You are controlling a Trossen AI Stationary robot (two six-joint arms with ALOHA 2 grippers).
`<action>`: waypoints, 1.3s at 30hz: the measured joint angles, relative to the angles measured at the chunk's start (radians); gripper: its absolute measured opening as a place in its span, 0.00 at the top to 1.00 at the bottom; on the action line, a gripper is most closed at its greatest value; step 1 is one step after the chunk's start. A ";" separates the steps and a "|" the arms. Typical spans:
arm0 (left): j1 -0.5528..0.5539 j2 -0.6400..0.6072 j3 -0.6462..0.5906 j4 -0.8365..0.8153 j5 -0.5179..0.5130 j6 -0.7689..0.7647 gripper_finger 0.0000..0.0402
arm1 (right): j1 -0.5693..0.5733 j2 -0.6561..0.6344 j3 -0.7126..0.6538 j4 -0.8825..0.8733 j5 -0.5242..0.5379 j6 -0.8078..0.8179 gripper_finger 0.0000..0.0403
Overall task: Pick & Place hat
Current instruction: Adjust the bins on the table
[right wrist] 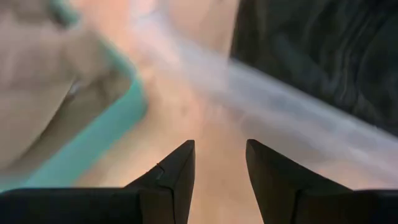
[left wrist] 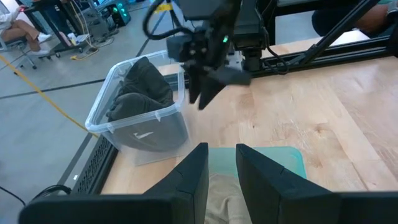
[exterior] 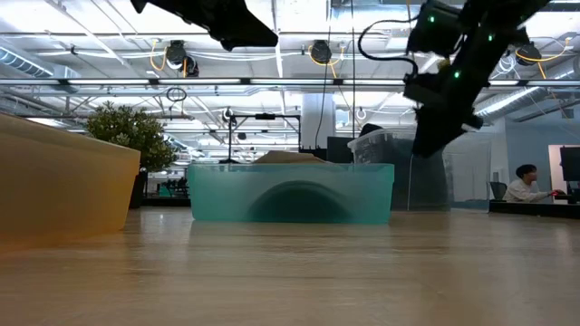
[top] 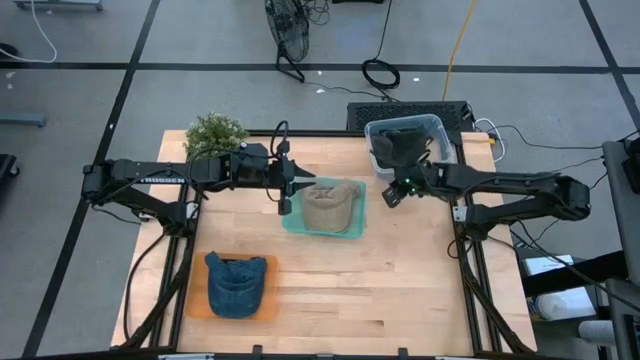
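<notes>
A beige hat (top: pixel 332 207) lies in a teal tray (top: pixel 292 226) at the table's middle; the low view shows only its crown (exterior: pixel 288 157) above the tray wall (exterior: pixel 290 195). A dark hat (top: pixel 402 146) sits in a clear bin (top: pixel 374 135) at the far right. A blue hat (top: pixel 237 285) rests on an orange tray (top: pixel 200 305) at the near left. My left gripper (top: pixel 285 200) (left wrist: pixel 221 171) hovers open over the teal tray's left edge, above the beige hat (left wrist: pixel 221 202). My right gripper (top: pixel 392 192) (right wrist: pixel 221 168) hangs open over bare wood between the teal tray (right wrist: pixel 93 146) and the bin (right wrist: pixel 298 124).
A potted plant (top: pixel 214 133) stands at the table's far left corner. A black box (top: pixel 400 112) and cables lie behind the bin. A stretch of bare wood (top: pixel 400 290) fills the near right of the table. A person sits far off in the room (exterior: pixel 526 184).
</notes>
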 joint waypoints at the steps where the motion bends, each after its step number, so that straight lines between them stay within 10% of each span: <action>1: 0.000 0.000 0.000 -0.001 0.000 0.000 0.77 | -0.010 0.000 -0.028 0.060 0.016 0.005 0.67; 9: 0.000 0.000 0.000 -0.003 0.000 0.000 0.77 | -0.127 -0.002 -0.193 0.419 0.090 0.004 0.67; 28: 0.000 0.000 0.000 -0.027 0.000 0.008 0.77 | -0.127 -0.029 -0.216 0.396 0.107 -0.035 0.67; 39: 0.000 0.000 0.000 -0.077 -0.001 0.024 0.77 | -0.024 -0.252 -0.219 0.342 0.050 0.040 0.67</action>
